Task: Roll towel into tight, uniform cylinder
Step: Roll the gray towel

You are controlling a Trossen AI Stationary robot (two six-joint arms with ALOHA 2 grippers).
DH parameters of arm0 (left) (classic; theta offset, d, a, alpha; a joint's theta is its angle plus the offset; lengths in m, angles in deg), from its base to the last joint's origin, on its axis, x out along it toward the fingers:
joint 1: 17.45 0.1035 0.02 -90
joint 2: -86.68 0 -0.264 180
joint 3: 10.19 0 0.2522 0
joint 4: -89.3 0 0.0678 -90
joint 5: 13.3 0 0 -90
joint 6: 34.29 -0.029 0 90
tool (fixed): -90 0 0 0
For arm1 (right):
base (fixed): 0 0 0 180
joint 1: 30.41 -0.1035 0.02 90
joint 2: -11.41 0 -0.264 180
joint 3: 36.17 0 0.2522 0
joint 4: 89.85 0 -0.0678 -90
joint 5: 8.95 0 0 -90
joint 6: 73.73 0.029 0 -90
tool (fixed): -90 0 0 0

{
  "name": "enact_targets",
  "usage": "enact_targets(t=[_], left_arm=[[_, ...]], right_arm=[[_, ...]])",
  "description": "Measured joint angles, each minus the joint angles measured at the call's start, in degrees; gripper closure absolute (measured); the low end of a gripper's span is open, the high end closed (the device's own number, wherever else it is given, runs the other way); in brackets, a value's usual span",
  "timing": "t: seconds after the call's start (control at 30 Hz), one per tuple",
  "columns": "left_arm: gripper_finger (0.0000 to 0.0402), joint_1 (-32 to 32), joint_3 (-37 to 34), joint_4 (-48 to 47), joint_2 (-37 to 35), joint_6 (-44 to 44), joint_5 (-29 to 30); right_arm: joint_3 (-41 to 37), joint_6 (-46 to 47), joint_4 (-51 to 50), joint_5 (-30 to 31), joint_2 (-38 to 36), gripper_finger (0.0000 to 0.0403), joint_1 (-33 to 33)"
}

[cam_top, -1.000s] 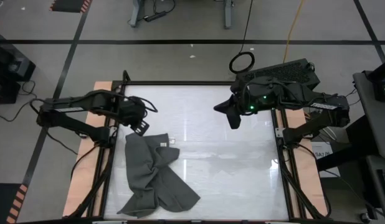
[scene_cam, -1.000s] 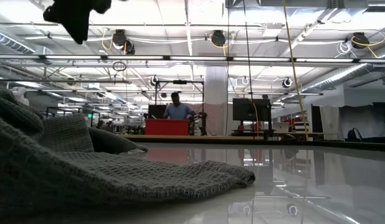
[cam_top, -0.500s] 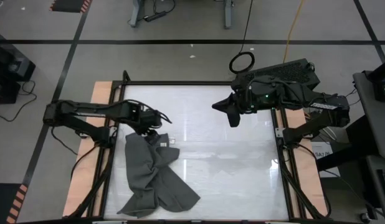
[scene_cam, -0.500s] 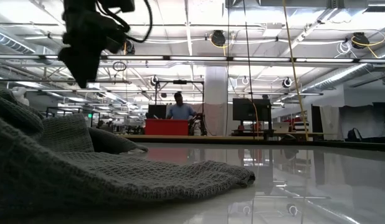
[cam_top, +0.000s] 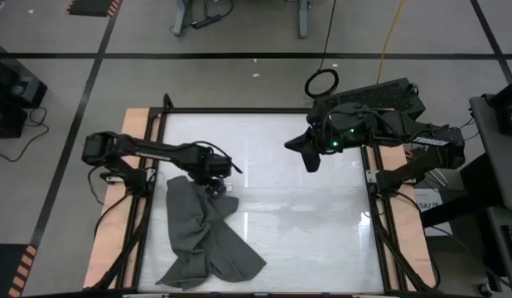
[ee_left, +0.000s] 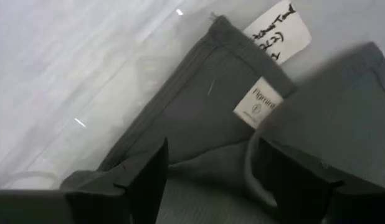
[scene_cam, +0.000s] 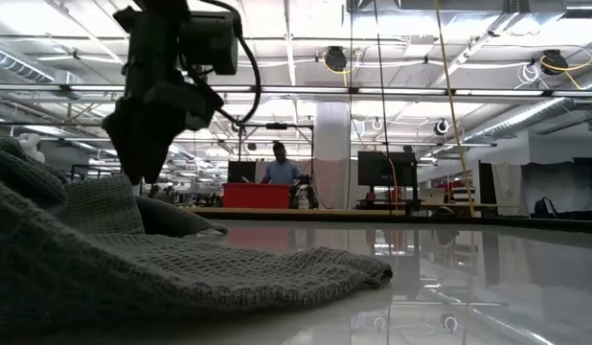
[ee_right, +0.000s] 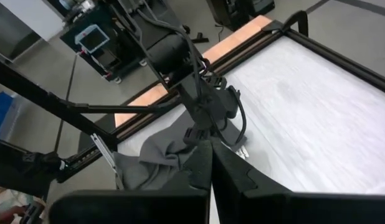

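Towel (cam_top: 202, 232) lies crumpled on tabletop (cam_top: 297, 199), left-front. Left end effector (cam_top: 216, 175), fingers wide, hovers over tagged corner; right end effector (cam_top: 310, 159) shut, idle far side. Risk: pinching several bunched layers gives a lopsided, loose roll.

Left tool (scene_cam: 143, 168) above crumpled towel (scene_cam: 181, 273); person (scene_cam: 282, 168) behind.

The crumpled towel (cam_top: 205, 236) blocks the table's (cam_top: 306, 232) left-front; the remaining surface lies open.
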Motion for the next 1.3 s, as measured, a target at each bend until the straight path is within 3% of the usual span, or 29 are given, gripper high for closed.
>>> enact_targets(t=[0.27,0.63,0.77,1.07,1.3], left_arm=[[0.0146,0.10,0.00,8.34,4.88,-1.53,0.40],[0.0159,0.29,0.03,12.54,11.01,-6.42,2.26],[0.0206,0.07,0.31,13.16,12.95,-6.22,1.61],[0.0381,-0.62,1.77,14.72,11.22,-6.09,2.39],[0.0391,-0.63,6.81,13.70,2.05,-6.01,2.92]], right_arm=[[0.00,-0.85,-1.13,0.00,0.00,0.0403,0.00],[0.00,-1.58,-1.08,0.00,0.00,0.0403,0.00],[0.00,-1.60,-1.08,0.00,0.00,0.0403,0.00],[0.00,-1.62,-1.06,0.00,0.00,0.0403,0.00],[0.00,-1.61,-1.76,0.22,-0.02,0.0403,0.11]])
